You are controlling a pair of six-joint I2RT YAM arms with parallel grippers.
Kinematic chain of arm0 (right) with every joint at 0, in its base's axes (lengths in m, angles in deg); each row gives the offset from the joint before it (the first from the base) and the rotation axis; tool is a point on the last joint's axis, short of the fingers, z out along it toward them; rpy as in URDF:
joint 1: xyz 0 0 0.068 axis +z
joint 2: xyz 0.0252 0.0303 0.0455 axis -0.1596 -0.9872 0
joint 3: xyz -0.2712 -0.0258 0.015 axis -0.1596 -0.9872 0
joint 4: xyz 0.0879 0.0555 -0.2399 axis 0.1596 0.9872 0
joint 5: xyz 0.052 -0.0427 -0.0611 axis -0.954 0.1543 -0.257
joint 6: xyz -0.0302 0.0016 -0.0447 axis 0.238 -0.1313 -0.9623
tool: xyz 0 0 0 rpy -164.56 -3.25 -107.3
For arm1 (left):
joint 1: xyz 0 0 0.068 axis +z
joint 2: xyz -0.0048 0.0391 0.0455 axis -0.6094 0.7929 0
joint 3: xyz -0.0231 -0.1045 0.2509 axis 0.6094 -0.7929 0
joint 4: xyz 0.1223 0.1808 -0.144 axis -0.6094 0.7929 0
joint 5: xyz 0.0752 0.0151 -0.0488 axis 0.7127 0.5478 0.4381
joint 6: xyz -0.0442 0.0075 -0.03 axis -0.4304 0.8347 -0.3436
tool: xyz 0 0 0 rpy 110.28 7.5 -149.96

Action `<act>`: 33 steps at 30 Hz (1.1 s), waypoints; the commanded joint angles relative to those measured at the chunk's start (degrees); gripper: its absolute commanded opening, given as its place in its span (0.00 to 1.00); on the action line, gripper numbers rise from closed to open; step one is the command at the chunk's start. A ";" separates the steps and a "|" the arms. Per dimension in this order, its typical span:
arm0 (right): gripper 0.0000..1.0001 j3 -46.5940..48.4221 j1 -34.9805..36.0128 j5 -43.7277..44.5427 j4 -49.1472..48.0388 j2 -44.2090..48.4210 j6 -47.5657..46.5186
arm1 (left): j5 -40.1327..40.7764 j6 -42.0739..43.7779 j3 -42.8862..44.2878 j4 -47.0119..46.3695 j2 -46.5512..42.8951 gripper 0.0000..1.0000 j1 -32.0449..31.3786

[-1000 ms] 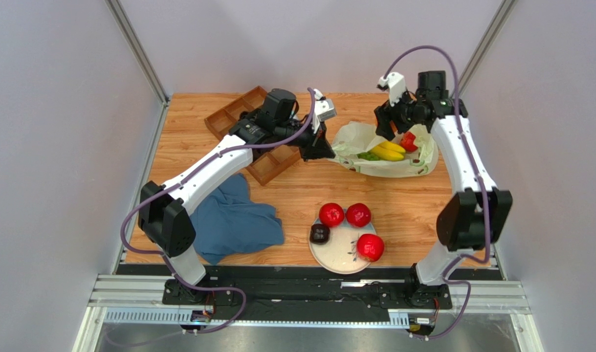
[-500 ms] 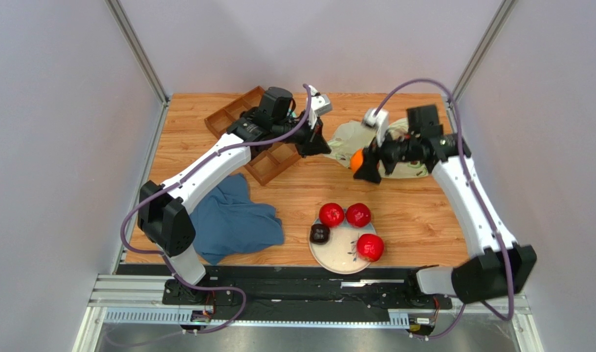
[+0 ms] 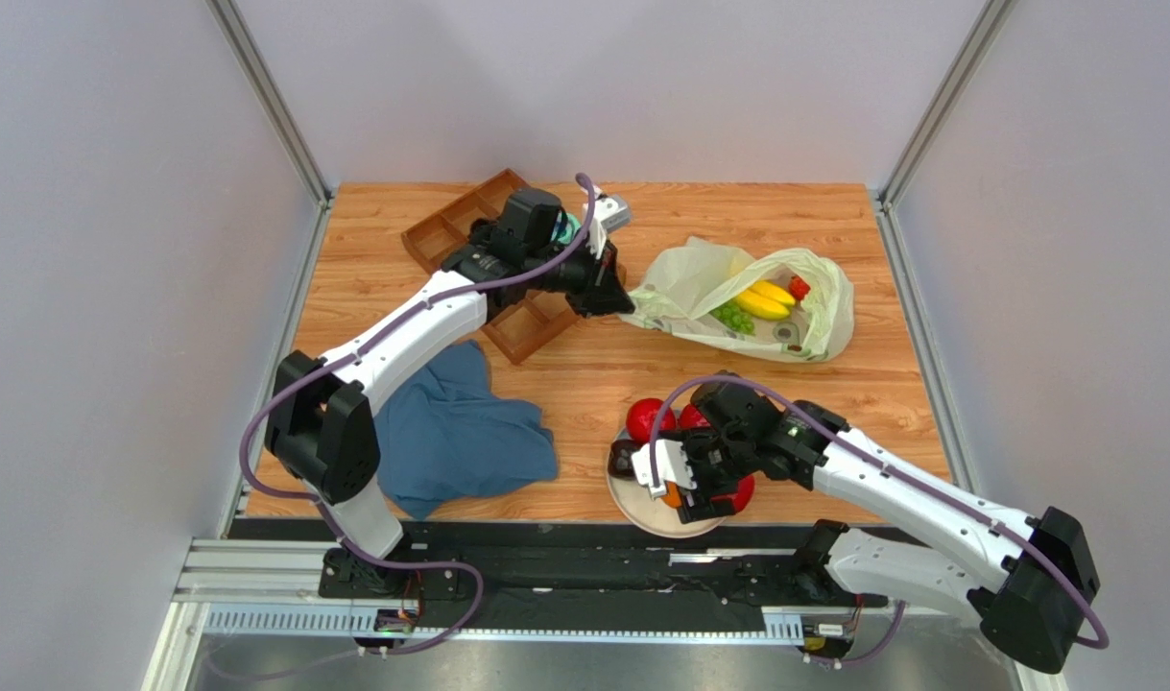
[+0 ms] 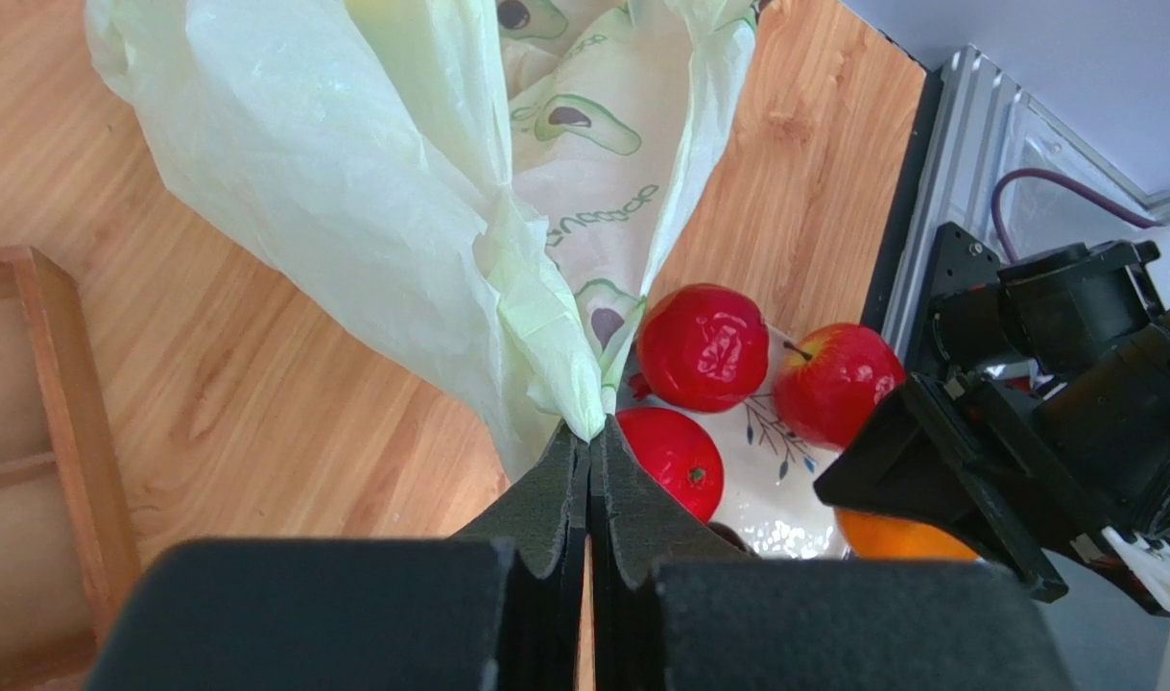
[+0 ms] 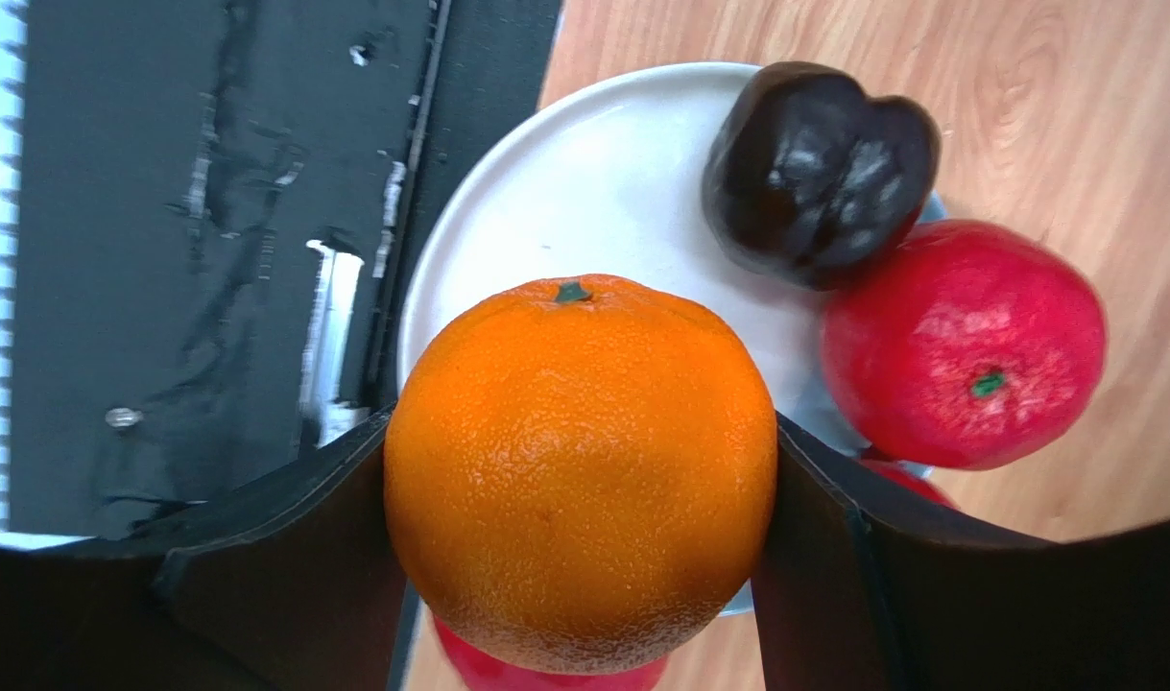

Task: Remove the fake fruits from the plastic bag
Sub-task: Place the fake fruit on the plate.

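Observation:
The pale yellow-green plastic bag [image 3: 691, 281] lies at the back right, with yellow bananas [image 3: 766, 300], green grapes [image 3: 732, 320] and a small red fruit [image 3: 797, 288] inside. My left gripper [image 3: 605, 297] is shut on the bag's left edge [image 4: 547, 331], its fingertips [image 4: 569, 475] pinching the film. My right gripper [image 3: 677, 490] holds the orange [image 5: 580, 468] just above the white plate [image 5: 605, 173]. On the plate are a dark purple-brown fruit [image 5: 818, 170] and red apples [image 5: 963, 343], which also show in the top view [image 3: 650, 421] [image 3: 703, 418].
A brown wooden compartment tray [image 3: 468, 231] sits at the back left under my left arm. A dark blue cloth [image 3: 461, 432] lies at the front left. The black rail [image 3: 547, 540] runs along the near table edge, close to the plate [image 3: 637, 504].
My right arm has carried the orange from the bag at the back right down to the plate at the front. My left gripper kept its hold and drew the bag edge slightly left.

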 commanded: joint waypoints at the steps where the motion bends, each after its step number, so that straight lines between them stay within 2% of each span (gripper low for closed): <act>1: 0.56 -2.50 1.65 5.95 -9.52 -0.14 -5.65 | -0.70 -1.75 -2.61 -2.90 -5.25 0.00 -0.08; 3: 0.57 -4.44 2.26 7.97 -10.13 -0.14 -8.29 | -1.05 -2.10 -4.01 -3.33 -6.39 0.00 -0.17; 6: 0.65 -5.15 2.70 9.21 -10.40 -0.57 -9.08 | -1.67 -3.33 -5.86 -5.08 -7.45 0.00 -0.17; 9: 0.75 -4.98 2.79 9.82 -10.23 -1.89 -9.44 | -2.11 -4.39 -7.18 -6.85 -7.98 0.00 -0.17; 10: 0.83 -4.37 2.88 10.26 -10.05 -2.07 -9.53 | -2.11 -4.39 -7.36 -7.11 -8.15 0.00 -0.17; 14: 0.93 0.20 2.97 12.55 -8.30 -1.63 -9.18 | -2.20 -4.12 -7.01 -6.76 -8.33 0.00 -0.17; 19: 0.96 6.97 2.97 12.63 -3.99 -0.93 -7.68 | -3.08 -5.09 -7.01 -7.38 -7.98 0.00 -0.08; 21: 0.96 10.57 2.09 15.88 -5.03 -0.14 -3.39 | -3.25 -5.09 -7.18 -7.47 -7.98 0.00 -0.17; 25: 0.96 16.98 -6.94 16.07 -10.12 -0.57 5.48 | -3.16 -5.26 -8.15 -7.82 -8.94 0.00 -0.17; 26: 0.96 20.04 -12.10 15.72 -11.70 -1.18 10.38 | -3.25 -5.18 -8.67 -7.73 -9.55 0.00 -0.17; 29: 0.94 24.19 -21.25 15.88 -17.15 -5.31 19.35 | -3.52 -5.09 -9.90 -7.56 -10.78 0.00 -0.17; 33: 0.92 29.55 -28.22 18.96 -19.89 -12.78 25.96 | -3.52 -4.22 -11.84 -7.03 -12.37 0.00 -0.17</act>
